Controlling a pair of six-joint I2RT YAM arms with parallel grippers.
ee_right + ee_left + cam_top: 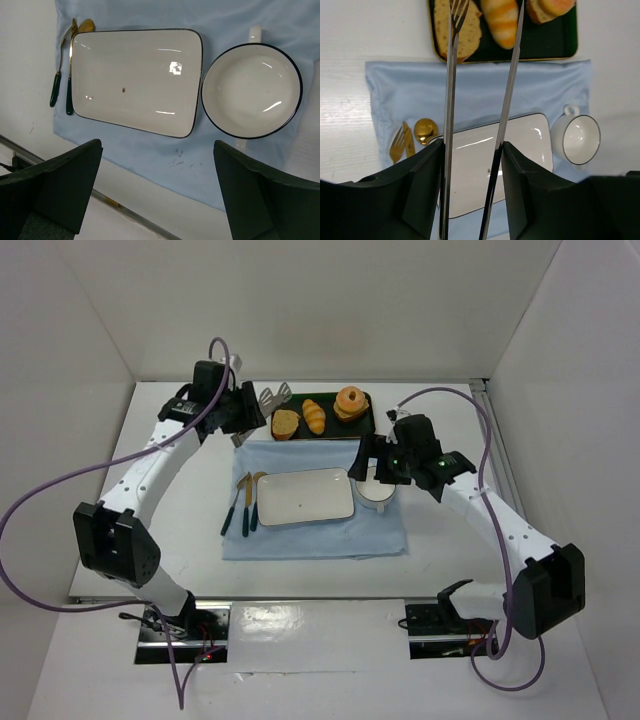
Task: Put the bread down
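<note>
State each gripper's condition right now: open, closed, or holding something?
Left gripper: closed on the tongs.
Right gripper: open, holding nothing.

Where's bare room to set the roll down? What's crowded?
Free: the white plate, bare, bordered by cutlery on its left and the cup on its right. Also the blue cloth strip between plate and tray, and the cloth nearside of the plate. Crowded: the tray, with bread slice, the bread and pastry, tongs over it.
</note>
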